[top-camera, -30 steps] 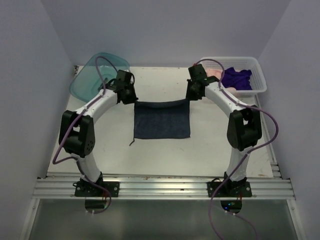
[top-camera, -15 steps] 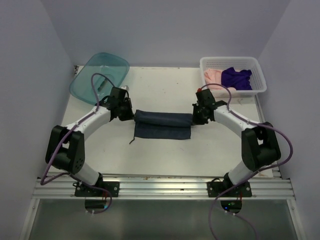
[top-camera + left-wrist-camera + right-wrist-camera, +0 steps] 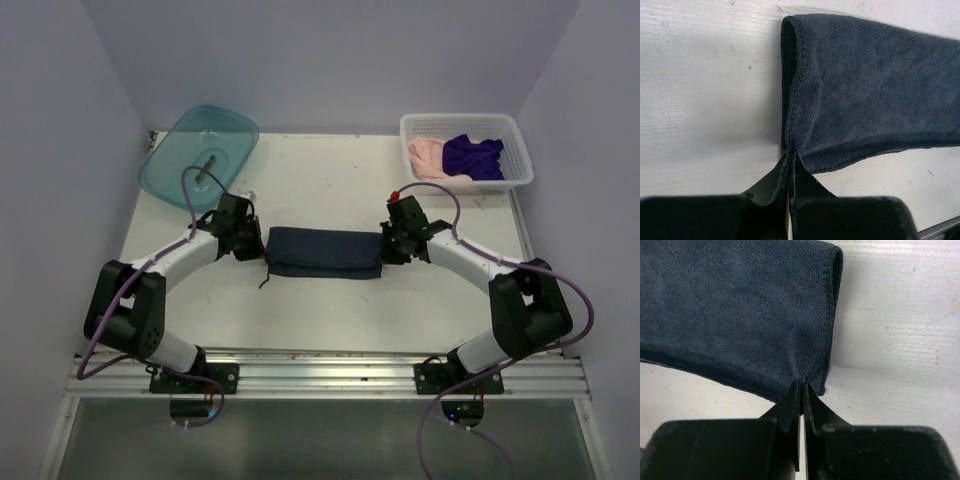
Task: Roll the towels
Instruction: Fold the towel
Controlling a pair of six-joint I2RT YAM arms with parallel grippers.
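Note:
A dark slate-blue towel (image 3: 323,252) lies folded over itself as a low band mid-table. My left gripper (image 3: 258,244) is shut on its left end; in the left wrist view the fingertips (image 3: 790,156) pinch the towel's hem (image 3: 805,100). At the right end my right gripper (image 3: 386,243) is shut on the towel too, its tips (image 3: 803,386) clamping the stitched edge (image 3: 826,330). A purple towel (image 3: 471,156) and a pale pink towel (image 3: 427,154) lie crumpled in the white basket (image 3: 512,130) at the back right.
A teal plastic tub (image 3: 172,160) sits tilted at the back left corner. Grey walls close in both sides and the back. The aluminium rail (image 3: 320,372) with both arm bases runs along the near edge.
Both grippers pulled the towel's far edge toward the near side, folding the flat square over into a narrow band. Both arms dropped lower and drew back.

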